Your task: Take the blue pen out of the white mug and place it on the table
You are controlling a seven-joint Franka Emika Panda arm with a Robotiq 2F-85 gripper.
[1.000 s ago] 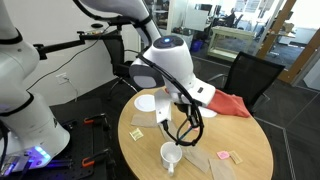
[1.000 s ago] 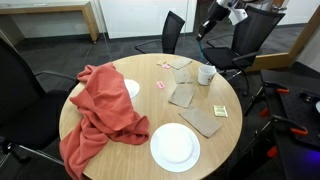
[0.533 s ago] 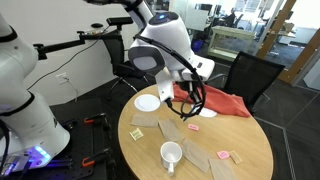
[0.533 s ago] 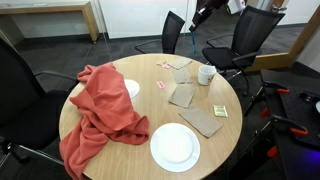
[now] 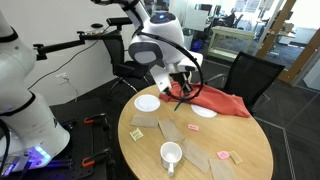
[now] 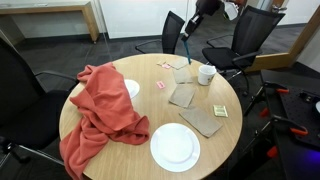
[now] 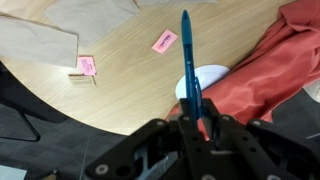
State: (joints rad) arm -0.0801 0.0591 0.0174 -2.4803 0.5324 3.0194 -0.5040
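Gripping the blue pen by one end, the gripper had its jaws closed on it, held up in the air. Behind the pen in the wrist view lay the table, a small white plate and a red cloth. In an exterior view the white mug stood upright on the table, well apart from the pen, beside tan napkins.

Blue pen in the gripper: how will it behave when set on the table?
Probably stiff: the blue pen stands straight out of the gripper without sagging. Thin and round-looking, so it may roll on the smooth table. Likely light, being so slim.
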